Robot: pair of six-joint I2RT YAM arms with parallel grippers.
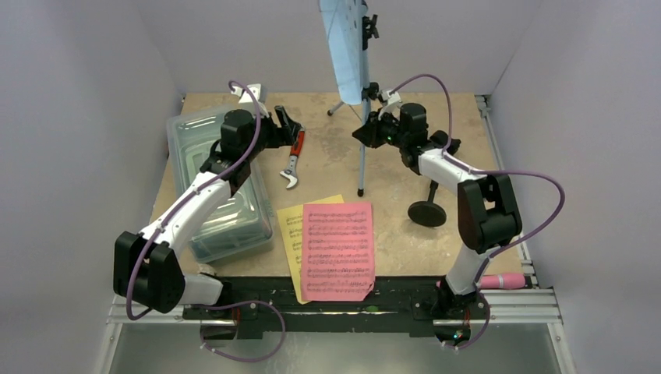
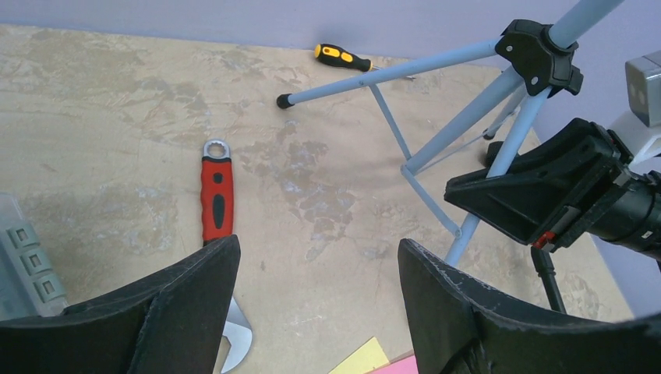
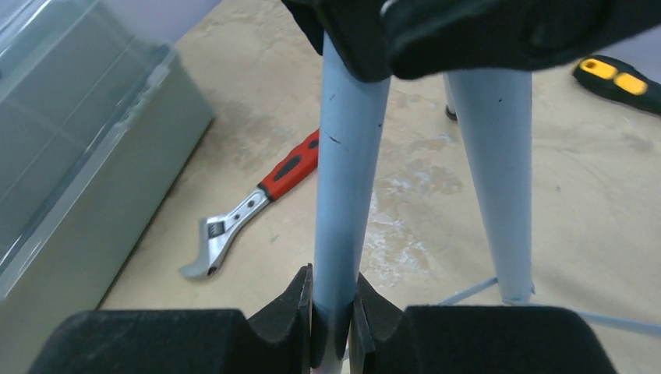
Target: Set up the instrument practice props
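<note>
The right gripper clamps a tube of the light blue music stand. The left gripper is held open high above the table.

Left arm: stretched forward, wrist turned right. Left gripper: fingers spread wide, nothing between them. Right arm: elbow folded, forearm reaching inward. Right gripper: fingers pinched on a tube of the light blue metal music stand.
</note>
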